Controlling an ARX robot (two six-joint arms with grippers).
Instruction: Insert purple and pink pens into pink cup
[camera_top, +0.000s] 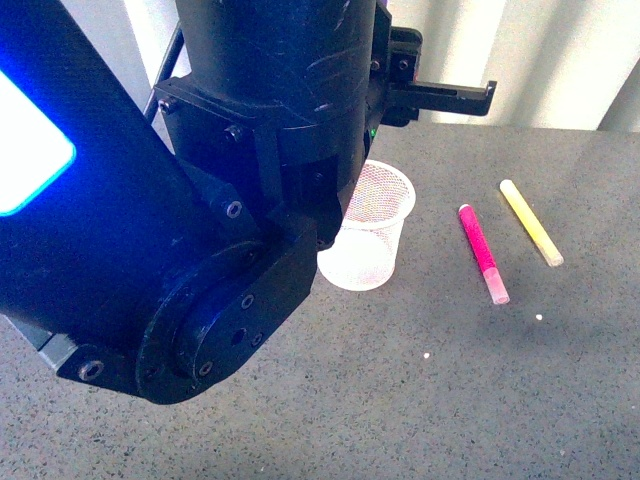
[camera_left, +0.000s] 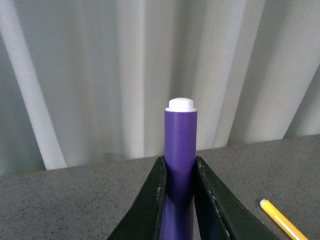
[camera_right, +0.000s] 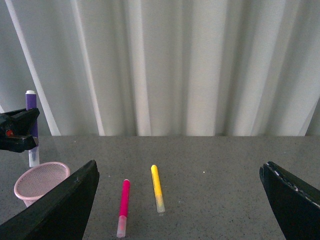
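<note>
Purple pen (camera_left: 180, 132) upright, clamped in left end effector (camera_left: 179, 165) above pink cup (camera_top: 376, 250).

A slim yellow marker pen with a pale translucent cap (camera_top: 531, 222) lies flat on the dark grey speckled worktop (camera_top: 450, 400) at the right of the front view, slanting from upper left to lower right. A white pleated curtain (camera_top: 560, 60) fills the upper right, behind the worktop's far edge.
</note>
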